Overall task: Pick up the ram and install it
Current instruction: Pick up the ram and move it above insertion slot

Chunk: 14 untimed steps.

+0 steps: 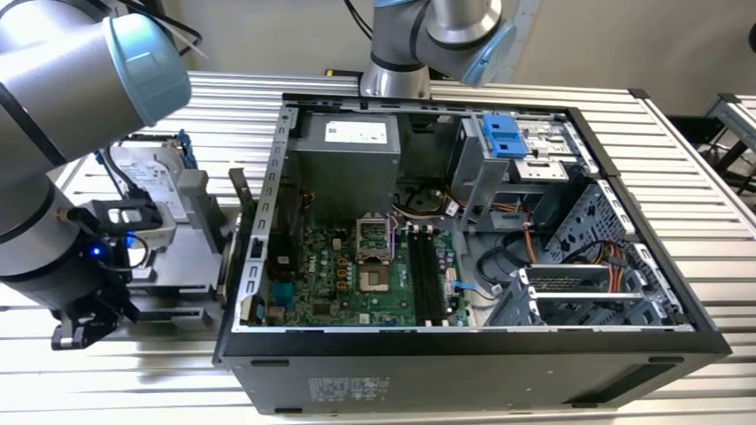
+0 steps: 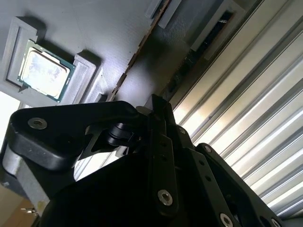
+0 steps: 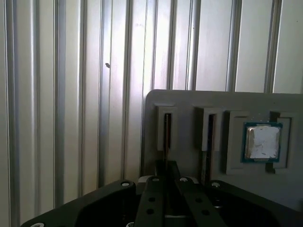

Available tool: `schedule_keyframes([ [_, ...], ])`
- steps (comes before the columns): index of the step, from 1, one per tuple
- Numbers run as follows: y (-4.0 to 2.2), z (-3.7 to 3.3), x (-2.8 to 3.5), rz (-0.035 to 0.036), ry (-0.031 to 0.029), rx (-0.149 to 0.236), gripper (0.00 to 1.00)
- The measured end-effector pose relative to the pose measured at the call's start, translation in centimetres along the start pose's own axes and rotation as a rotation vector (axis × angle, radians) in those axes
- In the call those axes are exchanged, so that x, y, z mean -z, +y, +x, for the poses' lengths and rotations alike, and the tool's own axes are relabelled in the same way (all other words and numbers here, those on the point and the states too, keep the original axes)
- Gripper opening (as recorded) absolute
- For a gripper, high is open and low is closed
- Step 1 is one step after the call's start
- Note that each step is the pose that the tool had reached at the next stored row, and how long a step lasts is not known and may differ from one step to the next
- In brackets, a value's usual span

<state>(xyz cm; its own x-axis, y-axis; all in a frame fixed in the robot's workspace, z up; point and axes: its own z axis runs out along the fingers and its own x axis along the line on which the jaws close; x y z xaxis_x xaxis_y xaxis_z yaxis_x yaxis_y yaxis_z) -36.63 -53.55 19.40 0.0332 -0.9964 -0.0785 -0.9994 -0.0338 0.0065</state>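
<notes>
1. The ribbed aluminium table (image 1: 709, 142) carries everything. Its ridges run the same way under the case and the parts holder.
2. The black desktop computer case (image 1: 473, 363) lies on its side with the panel off. We judge this is so the green motherboard (image 1: 354, 283) faces up and can be reached from above. Its long black memory sockets (image 1: 420, 266) look bare, so the install is not yet done.
3. The grey-and-blue robot arm (image 1: 71, 106) bends down at the exterior view's left, well apart from the case.
4. The flat grey plastic parts holder (image 3: 189, 101) sits on the table beside the case. It has narrow slots and a square recess.
5. The black gripper (image 3: 166, 166) is low down, just in front of one slot. It is closed, but we cannot tell whether it has hold of anything.
6. The ram (image 2: 142, 45), a long thin circuit-board stick, stands on edge in that slot just ahead of the gripper. That probably leaves its upper edge free for pinching.
7. The small square silver processor chip (image 3: 261, 142) lies flat in its recess, which likely keeps it from sliding.
</notes>
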Motion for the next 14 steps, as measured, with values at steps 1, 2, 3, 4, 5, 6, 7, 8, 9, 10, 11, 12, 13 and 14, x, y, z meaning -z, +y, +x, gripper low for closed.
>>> schedule_keyframes([
  [1, 0.00, 0.00, 0.05, 0.0000, 0.0000, 0.000, 0.00],
  [2, 0.00, -0.01, 0.11, -0.0001, 0.0001, 0.000, 0.00],
  [3, 0.00, -0.01, 0.18, -0.0001, 0.0001, 0.000, 0.00],
  [4, 0.01, -0.02, 0.27, -0.0002, 0.0002, 0.000, 0.00],
  [5, 0.01, -0.03, 0.36, -0.0002, 0.0002, 0.000, 0.00],
  [6, 0.00, -0.04, 0.45, -0.0001, 0.0001, 0.000, 0.00],
  [7, 0.00, -0.04, 0.56, -0.0001, 0.0001, 0.000, 0.00],
  [8, 0.00, -0.05, 0.66, -0.0002, 0.0001, 0.000, 0.00],
  [9, 0.01, -0.06, 0.77, -0.0002, 0.0001, 0.000, 0.00],
  [10, 0.01, -0.07, 0.89, -0.0001, 0.0001, 0.000, 0.00],
  [11, 0.01, -0.08, 1.00, -0.0002, 0.0001, 0.000, 0.00],
  [12, 0.01, -0.09, 1.11, -0.0001, 0.0001, 0.000, 0.00],
  [13, 0.01, -0.10, 1.23, -0.0001, 0.0001, 0.000, 0.00],
  [14, 0.01, -0.11, 1.35, -0.0001, 0.0001, 0.000, 0.00],
])
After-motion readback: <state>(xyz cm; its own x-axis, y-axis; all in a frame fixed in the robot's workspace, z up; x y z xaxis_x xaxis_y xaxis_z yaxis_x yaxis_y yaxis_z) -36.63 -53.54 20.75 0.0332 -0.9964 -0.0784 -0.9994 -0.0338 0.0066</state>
